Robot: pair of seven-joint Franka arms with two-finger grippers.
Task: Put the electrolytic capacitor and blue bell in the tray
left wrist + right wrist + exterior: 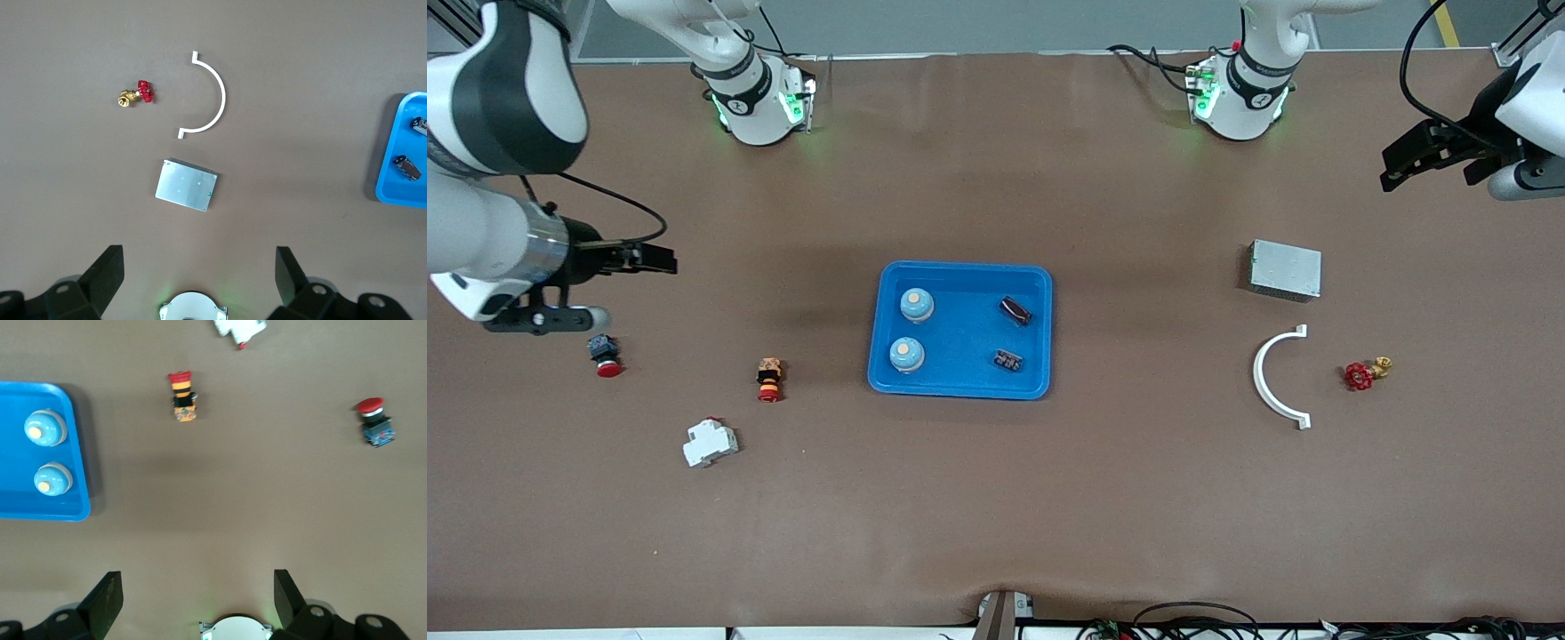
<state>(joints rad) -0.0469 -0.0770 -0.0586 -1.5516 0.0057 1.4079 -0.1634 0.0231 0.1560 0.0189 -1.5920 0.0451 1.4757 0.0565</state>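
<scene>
The bright-blue tray [959, 392] lies mid-table. In it stand two light-blue bells [917, 305] [907, 354] at the right arm's side. At the left arm's side lie a dark cylindrical capacitor [1015, 310] and a second small dark part [1008, 360]. The right wrist view shows the tray [40, 515] and both bells [45, 428] [52, 479]. The left wrist view shows the tray's edge [393, 197] and the capacitor [407, 167]. My left gripper [1405, 164] [199, 257] is open and empty, up over the left arm's end of the table. My right gripper [649, 260] [197, 581] is open and empty over the right arm's end.
Toward the left arm's end lie a grey metal box [1285, 269], a white curved bracket [1272, 378] and a red-handled brass valve [1365, 373]. Toward the right arm's end lie a red push button [605, 356], an orange-and-red button [769, 379] and a white breaker [710, 442].
</scene>
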